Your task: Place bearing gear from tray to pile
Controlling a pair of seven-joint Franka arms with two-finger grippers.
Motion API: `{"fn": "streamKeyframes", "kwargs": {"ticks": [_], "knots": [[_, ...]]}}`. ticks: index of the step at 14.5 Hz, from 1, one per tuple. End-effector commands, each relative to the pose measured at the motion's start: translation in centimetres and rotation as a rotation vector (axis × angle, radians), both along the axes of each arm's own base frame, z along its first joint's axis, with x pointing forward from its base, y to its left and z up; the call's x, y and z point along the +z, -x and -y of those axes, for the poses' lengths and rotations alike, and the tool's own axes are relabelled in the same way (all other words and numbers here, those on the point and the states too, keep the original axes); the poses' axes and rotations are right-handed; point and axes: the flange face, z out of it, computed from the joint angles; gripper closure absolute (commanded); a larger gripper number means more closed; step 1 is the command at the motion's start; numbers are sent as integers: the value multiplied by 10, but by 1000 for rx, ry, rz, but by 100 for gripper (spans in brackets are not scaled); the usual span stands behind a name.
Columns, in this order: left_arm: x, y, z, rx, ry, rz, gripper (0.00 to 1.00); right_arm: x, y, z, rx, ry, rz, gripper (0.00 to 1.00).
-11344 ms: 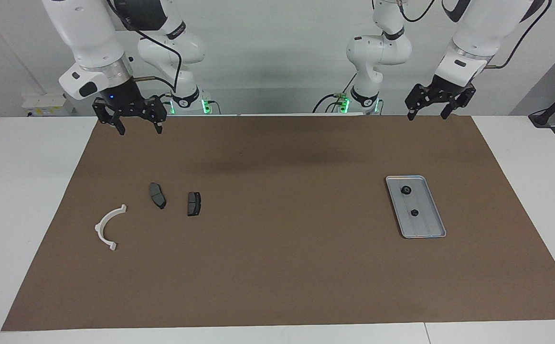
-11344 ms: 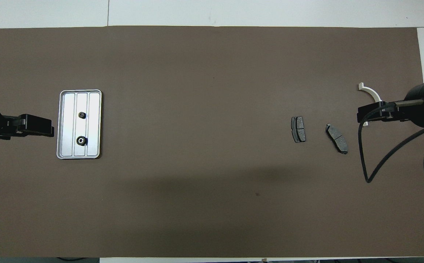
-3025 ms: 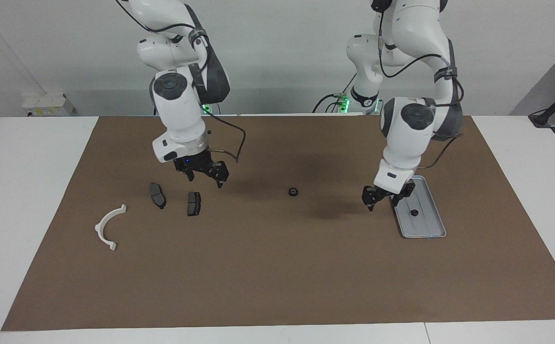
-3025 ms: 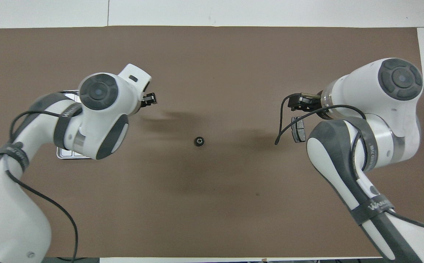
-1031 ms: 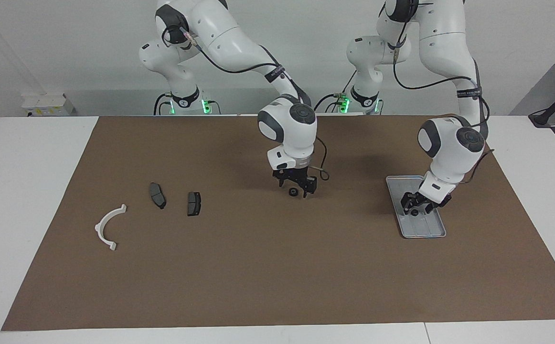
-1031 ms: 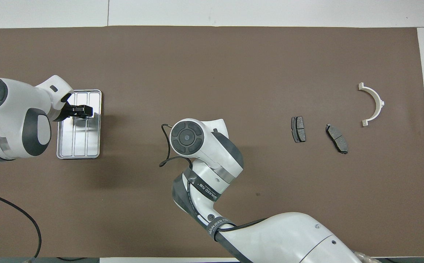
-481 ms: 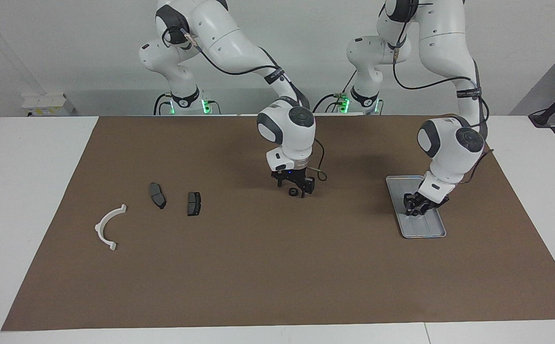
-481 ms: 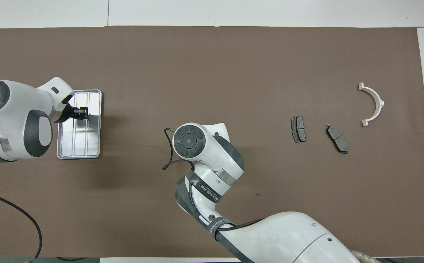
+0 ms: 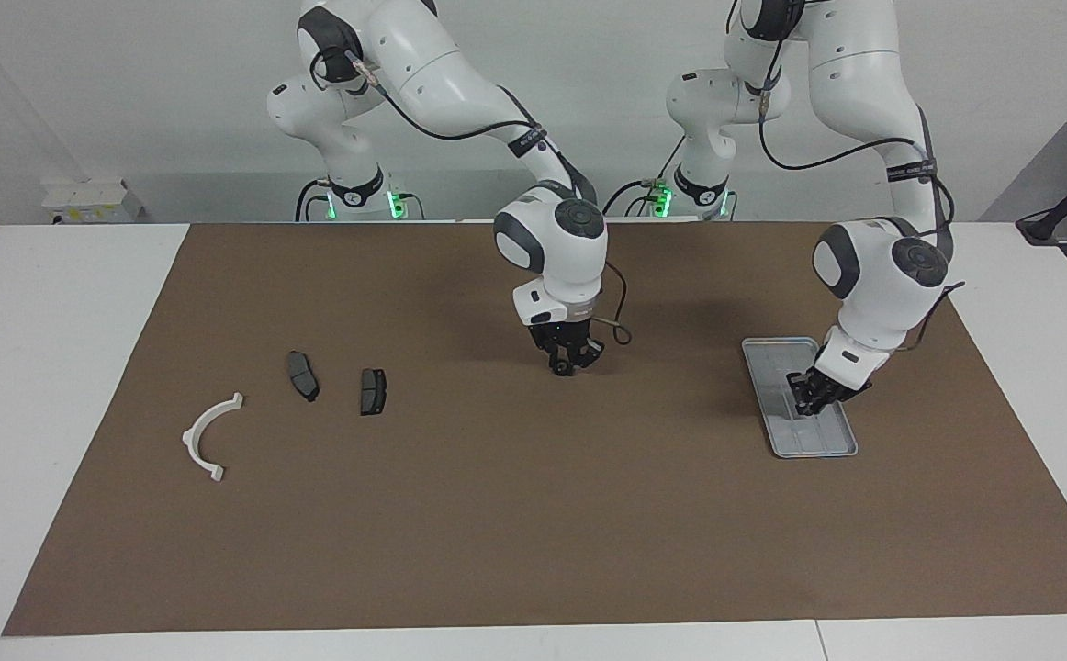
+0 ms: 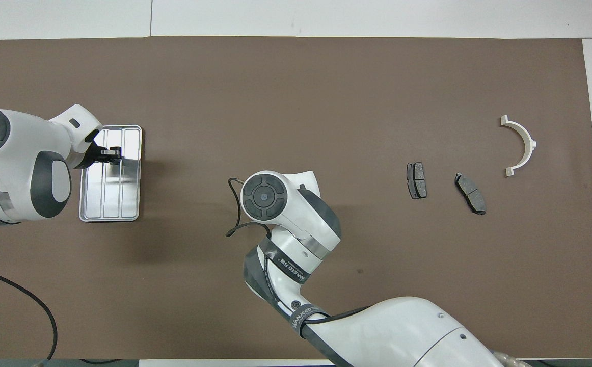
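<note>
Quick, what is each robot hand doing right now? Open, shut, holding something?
Left gripper: shut, down in the tray; whether it grips a part cannot be told.
Right gripper: closing on the small black bearing gear mid-mat.

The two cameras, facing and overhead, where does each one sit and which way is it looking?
Facing view: high across the table, looking back at the robots; both arms show whole, the left gripper down in the tray, the right gripper at mid-mat.
Overhead view: above the robots' end, looking steeply down; arms enter from the bottom.
Shared: tray, two brake pads, white bracket, mirrored end for end.
</note>
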Motion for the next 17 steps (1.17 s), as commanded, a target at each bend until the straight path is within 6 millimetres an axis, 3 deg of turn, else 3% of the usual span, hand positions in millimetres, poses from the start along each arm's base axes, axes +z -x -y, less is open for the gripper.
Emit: {"fn": "streamKeyframes", "kwargs": {"ticks": [1, 5, 6, 8, 10, 11, 13, 15, 17], "knots": [[47, -4, 15, 27, 25, -8, 100, -5, -1, 3, -8, -10, -18, 100], [51, 5, 81, 62, 35, -14, 100, 16, -13, 6, -20, 25, -44, 100], [52, 5, 91, 70, 37, -6, 100, 25, -17, 7, -11, 40, -55, 100], [53, 5, 99, 73, 36, 0, 100, 49, -33, 27, 26, 64, -82, 100], [52, 6, 102, 73, 32, -4, 100, 94, -52, 69, 97, 79, -101, 100], [48, 13, 123, 88, 32, -14, 100, 116, -63, 100, 152, 84, -116, 100], [43, 32, 179, 129, 37, -25, 100, 150, -85, 164, 267, 92, -146, 100], [34, 65, 257, 164, 41, -37, 100, 166, -107, 223, 370, 90, -173, 100], [23, 87, 315, 222, 36, 5, 100, 169, -128, 288, 468, 79, -176, 100]]}}
